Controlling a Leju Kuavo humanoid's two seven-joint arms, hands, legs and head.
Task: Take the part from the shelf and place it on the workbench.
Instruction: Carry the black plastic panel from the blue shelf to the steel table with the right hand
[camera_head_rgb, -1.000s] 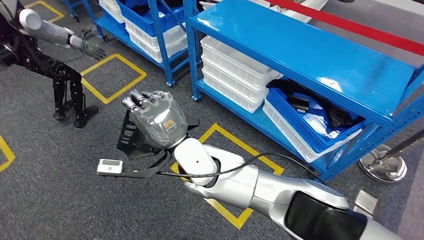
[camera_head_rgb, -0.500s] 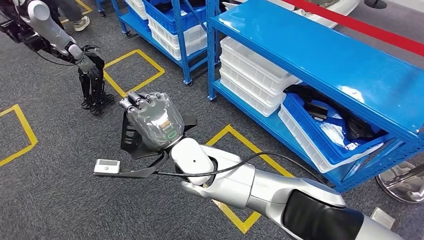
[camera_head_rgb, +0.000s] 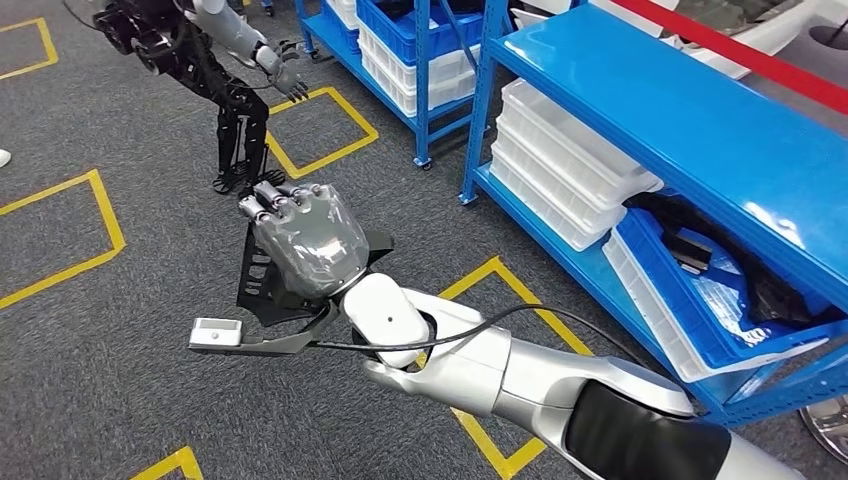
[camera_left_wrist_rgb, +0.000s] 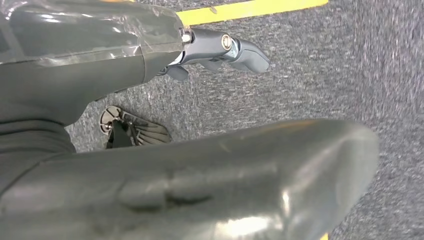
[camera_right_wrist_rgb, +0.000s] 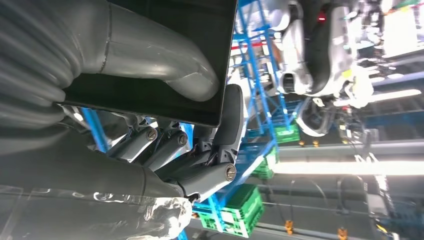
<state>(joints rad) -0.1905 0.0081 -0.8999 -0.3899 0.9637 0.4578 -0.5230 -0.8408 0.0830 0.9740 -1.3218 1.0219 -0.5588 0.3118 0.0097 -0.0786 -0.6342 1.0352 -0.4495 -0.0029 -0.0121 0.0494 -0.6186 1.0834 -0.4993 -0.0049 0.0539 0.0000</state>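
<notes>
My right hand (camera_head_rgb: 305, 240) reaches out over the grey carpet in the head view and grips a flat black part (camera_head_rgb: 262, 285) that hangs below its fingers. In the right wrist view the black part (camera_right_wrist_rgb: 165, 50) sits clamped between the thick thumb and the darker fingers (camera_right_wrist_rgb: 220, 150). My left hand (camera_left_wrist_rgb: 90, 60) hangs above the carpet with its fingers spread away from the thumb and nothing in it.
A blue shelf (camera_head_rgb: 680, 110) stands to the right, with stacked white bins (camera_head_rgb: 570, 170) and a blue bin (camera_head_rgb: 700, 320) of black parts on its lower level. Another humanoid robot (camera_head_rgb: 220, 60) stands at the upper left. Yellow tape squares (camera_head_rgb: 480, 275) mark the floor.
The whole picture has shifted right as the camera turned left. My right hand keeps the same hold on the black part.
</notes>
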